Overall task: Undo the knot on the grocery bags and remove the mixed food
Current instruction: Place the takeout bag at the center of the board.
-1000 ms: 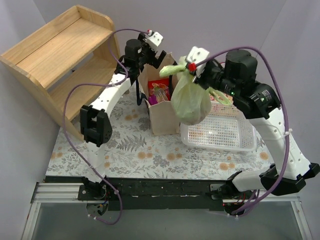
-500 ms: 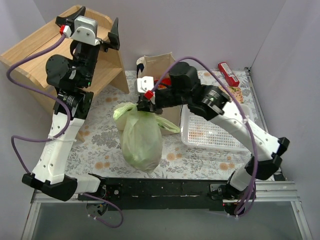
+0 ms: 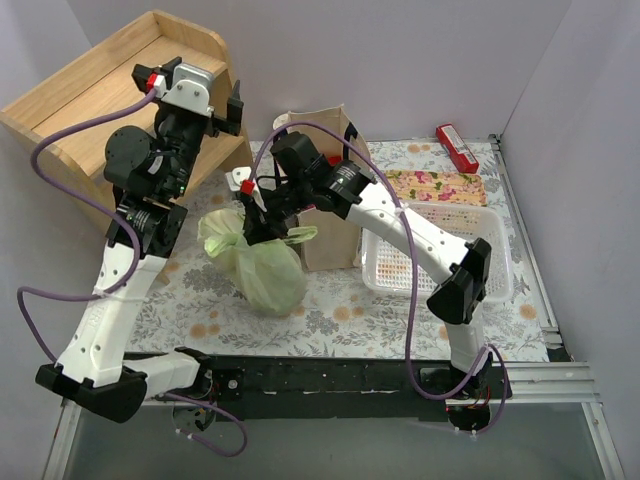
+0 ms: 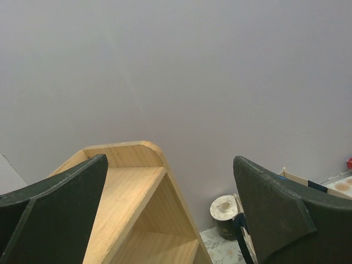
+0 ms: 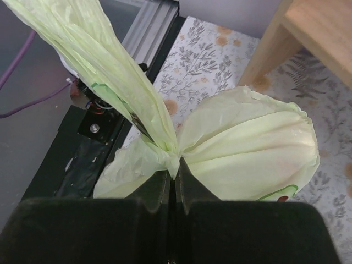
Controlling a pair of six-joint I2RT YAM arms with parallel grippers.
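- Top external view: we have swung the thin, crinkly pale green plastic bag (image 3: 266, 278) away from the white slotted plastic basket (image 3: 432, 284). It now seems to hang above the floral tablecloth (image 3: 340, 318), beside the beige canvas tote (image 3: 330, 242).
- Our right gripper (image 3: 257, 222) stays pinched at the knot (image 5: 170, 160); our left gripper (image 3: 200, 90), spread wide, hovers high and empty, so untying can begin.

The floral-cloth bench (image 3: 340, 318) is lying open in front of the pale green plastic bag (image 3: 265, 275). The beige canvas tote (image 3: 328, 240) is crowding the bag's right side, the white slotted basket (image 3: 440, 265) sitting beyond. The right hand (image 3: 255, 215) is pinching its knot (image 5: 171, 159) from above; the stepped wooden shelf (image 3: 100, 100) is blocking the far left.
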